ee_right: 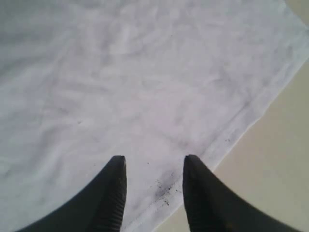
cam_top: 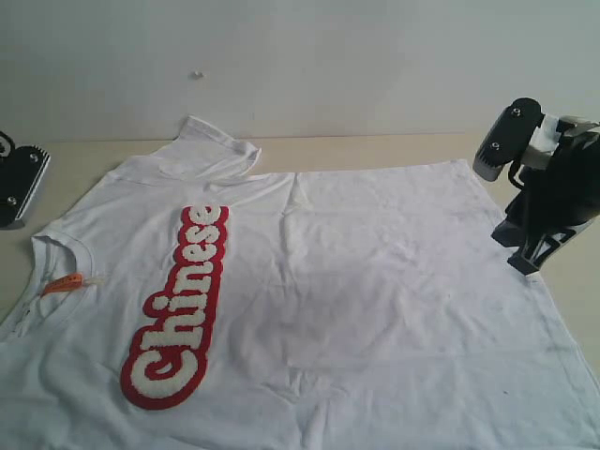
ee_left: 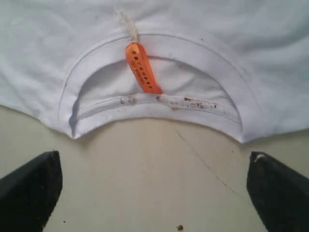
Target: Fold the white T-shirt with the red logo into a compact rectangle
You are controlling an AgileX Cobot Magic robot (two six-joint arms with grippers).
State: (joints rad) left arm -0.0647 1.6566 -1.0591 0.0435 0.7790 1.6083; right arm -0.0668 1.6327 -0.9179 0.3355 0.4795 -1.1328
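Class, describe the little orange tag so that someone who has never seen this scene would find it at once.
A white T-shirt lies spread on the table, collar toward the left of the exterior view. Inside that collar sits the orange tag, on a short string. It is the only orange thing, a narrow strip far smaller than the red logo nearby.

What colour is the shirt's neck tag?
The neck tag is orange, clearest in the left wrist view.
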